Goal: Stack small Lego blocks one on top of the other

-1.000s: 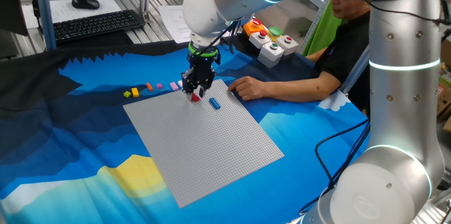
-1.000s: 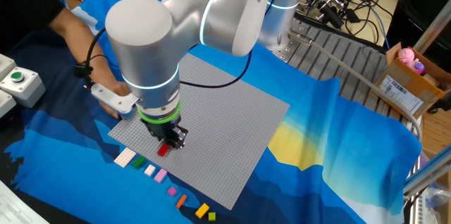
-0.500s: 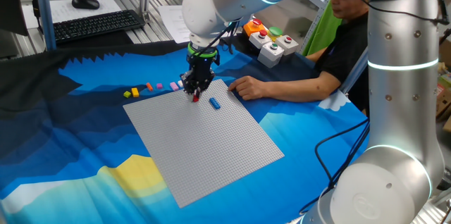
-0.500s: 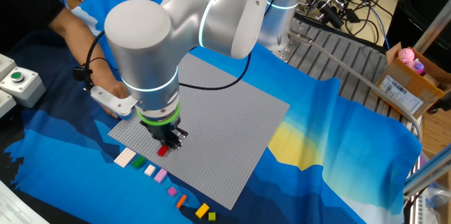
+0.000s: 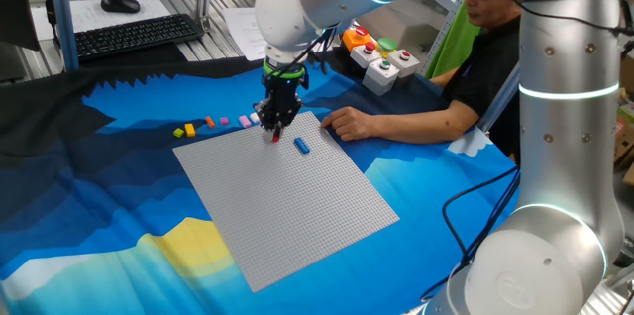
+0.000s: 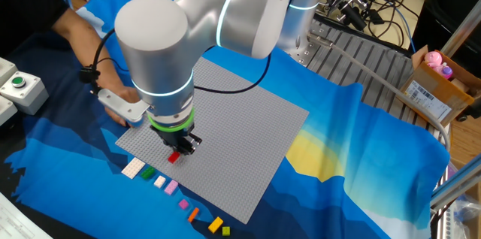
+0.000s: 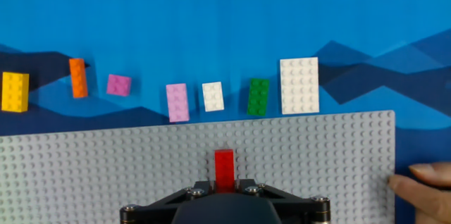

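Baseplate: I see one flat grey studded plate [image 7: 106,175] on blue cloth [image 7: 211,13].
Loose bricks: eight in a row on the cloth just beyond the plate edge: lime green brick, yellow brick [image 7: 15,91], orange brick [image 7: 77,77], small pink brick [image 7: 118,84], long pink brick [image 7: 177,102], small white brick [image 7: 213,96], green brick [image 7: 258,96], large white brick [image 7: 299,85].
On plate: red brick [image 7: 224,168], oblong, studs up; blue brick [image 5: 301,145] apart from it.
Gripper: gripper [image 5: 274,135] directly over the red brick; fingers close in, but I cannot tell whether they clamp it.
Hand: person's hand [image 5: 347,123] rests at the plate edge.
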